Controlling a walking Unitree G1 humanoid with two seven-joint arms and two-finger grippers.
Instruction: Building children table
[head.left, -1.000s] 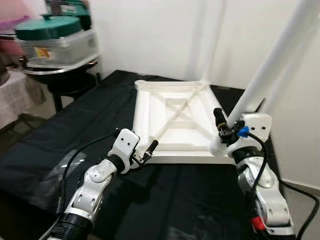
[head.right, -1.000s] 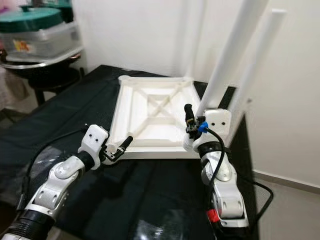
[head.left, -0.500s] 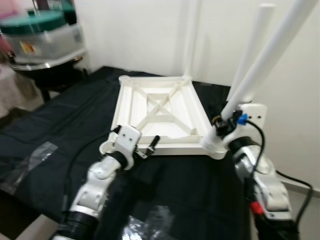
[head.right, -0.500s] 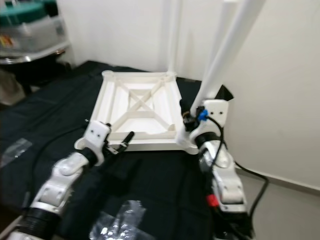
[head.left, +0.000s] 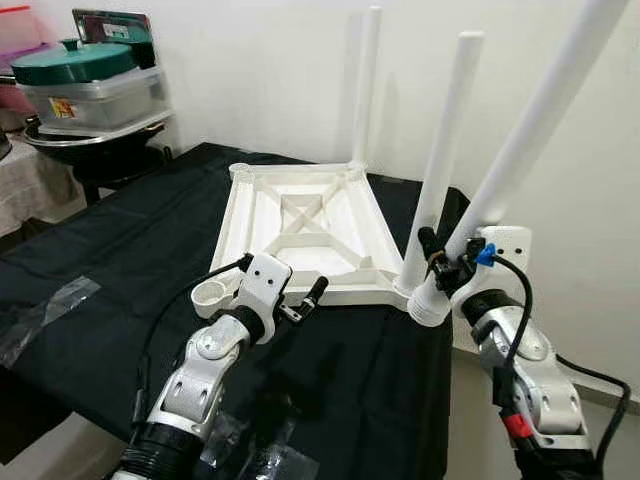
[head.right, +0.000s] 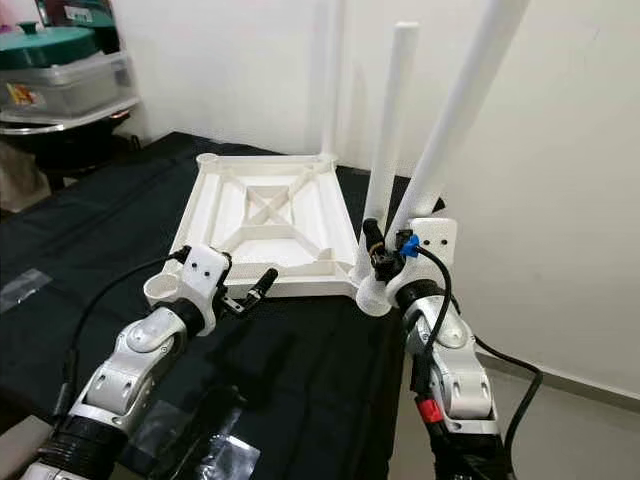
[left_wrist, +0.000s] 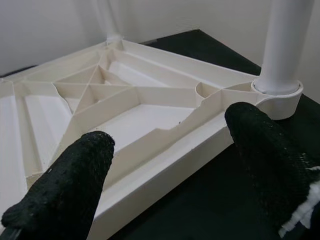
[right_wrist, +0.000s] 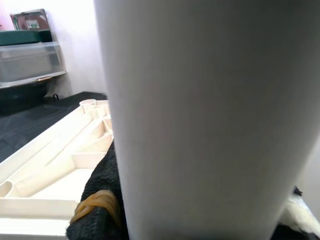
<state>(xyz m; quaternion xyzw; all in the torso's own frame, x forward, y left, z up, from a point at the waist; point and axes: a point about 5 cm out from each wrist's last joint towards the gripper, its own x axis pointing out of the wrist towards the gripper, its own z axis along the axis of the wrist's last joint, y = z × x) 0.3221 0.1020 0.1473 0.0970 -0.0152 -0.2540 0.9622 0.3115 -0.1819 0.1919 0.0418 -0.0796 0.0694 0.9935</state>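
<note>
Since the earlier frames, camera has pulled back; loose white table leg (head.left: 520, 150) remaining in right gripper (head.left: 447, 268).

Eye views: upturned white tabletop (head.left: 300, 225) lying on black cloth (head.left: 120, 250), two legs standing at right corners.

Left wrist view: left gripper (left_wrist: 170, 160) hovering near tabletop's near edge, fingers (left_wrist: 70, 185) spread.

Right wrist view: black fingers (right_wrist: 100, 200) pinching the leg.

The left arm reaches forward from the near left, bent at the elbow, its pincer (head.left: 304, 303) low with the two black fingers (left_wrist: 75, 187) spread apart and nothing between them. The right arm rises at the near right, wrist upright, its pincer (head.left: 445, 268) clamped around a white tube.
</note>
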